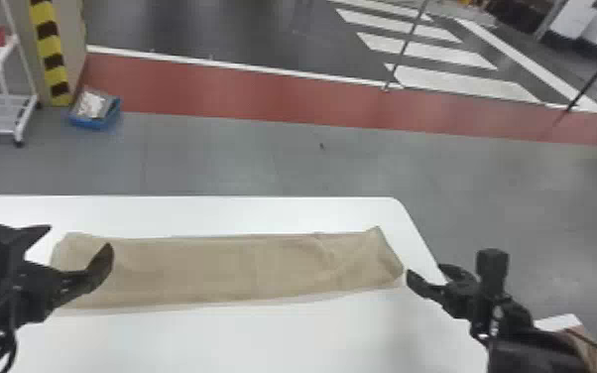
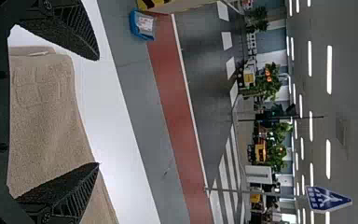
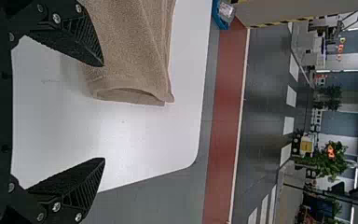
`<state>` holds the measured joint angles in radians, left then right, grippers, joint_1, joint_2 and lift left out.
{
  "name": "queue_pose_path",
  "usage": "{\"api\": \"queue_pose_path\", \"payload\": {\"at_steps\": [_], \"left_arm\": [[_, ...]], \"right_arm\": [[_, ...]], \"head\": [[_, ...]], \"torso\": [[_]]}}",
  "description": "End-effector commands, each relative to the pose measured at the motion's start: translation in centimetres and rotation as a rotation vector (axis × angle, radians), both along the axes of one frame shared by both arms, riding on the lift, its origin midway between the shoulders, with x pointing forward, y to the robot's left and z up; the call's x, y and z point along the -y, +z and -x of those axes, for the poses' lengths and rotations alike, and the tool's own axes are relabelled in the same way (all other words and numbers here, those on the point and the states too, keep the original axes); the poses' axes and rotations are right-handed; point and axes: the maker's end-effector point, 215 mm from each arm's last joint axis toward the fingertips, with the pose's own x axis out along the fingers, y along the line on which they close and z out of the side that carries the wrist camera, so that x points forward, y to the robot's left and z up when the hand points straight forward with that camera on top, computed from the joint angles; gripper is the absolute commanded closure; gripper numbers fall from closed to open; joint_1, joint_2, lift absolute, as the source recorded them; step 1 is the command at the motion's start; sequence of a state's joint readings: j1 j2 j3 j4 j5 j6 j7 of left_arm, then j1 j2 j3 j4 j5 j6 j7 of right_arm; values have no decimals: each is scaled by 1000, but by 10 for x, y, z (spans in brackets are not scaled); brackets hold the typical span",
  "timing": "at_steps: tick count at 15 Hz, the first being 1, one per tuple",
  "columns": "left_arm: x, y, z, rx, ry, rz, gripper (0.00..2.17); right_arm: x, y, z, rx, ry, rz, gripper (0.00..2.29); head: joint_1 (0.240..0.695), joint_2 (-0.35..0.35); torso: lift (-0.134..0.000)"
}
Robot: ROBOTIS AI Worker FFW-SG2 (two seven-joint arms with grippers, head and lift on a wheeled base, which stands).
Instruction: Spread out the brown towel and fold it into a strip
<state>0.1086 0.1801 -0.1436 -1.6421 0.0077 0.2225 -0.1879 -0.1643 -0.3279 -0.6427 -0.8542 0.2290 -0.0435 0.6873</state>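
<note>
Head view: the white table [image 1: 243, 337] is the largest thing here, and the brown towel [image 1: 213, 273] lies on it as a long strip running left to right. The towel's right end has a gaping fold, and its far right corner juts out a little. The left gripper [image 1: 80, 236] is at the towel's left end, fingers wide apart, gripping nothing. The right gripper [image 1: 424, 269] is just beside the right end, also spread wide and empty. Folding looks essentially done, so this seems the finishing step. The next move calls for either a light press on that right end or backing both arms away without dragging the cloth.
</note>
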Motion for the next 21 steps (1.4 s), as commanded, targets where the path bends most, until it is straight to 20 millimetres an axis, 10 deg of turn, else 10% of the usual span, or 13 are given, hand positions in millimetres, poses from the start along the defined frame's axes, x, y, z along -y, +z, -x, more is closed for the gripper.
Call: {"api": "queue_pose_path", "payload": {"at_steps": [1, 10, 16, 21], "left_arm": [[2, 1, 6, 21, -14, -11, 87], [2, -3, 22, 28, -27, -30, 80], [4, -1, 20, 39, -33, -48, 76], [4, -3, 22, 39, -35, -54, 80]], "right_arm": [[-17, -4, -13, 17, -17, -36, 194], [-36, -25, -40, -147, -22, -60, 319], [-23, -26, -29, -172, -23, -63, 1399], [-10, -25, -15, -146, -29, -52, 1480]], "head": [[695, -350], [695, -350], [695, -350], [695, -350]], "torso": [[0], [0], [0], [0]]}}
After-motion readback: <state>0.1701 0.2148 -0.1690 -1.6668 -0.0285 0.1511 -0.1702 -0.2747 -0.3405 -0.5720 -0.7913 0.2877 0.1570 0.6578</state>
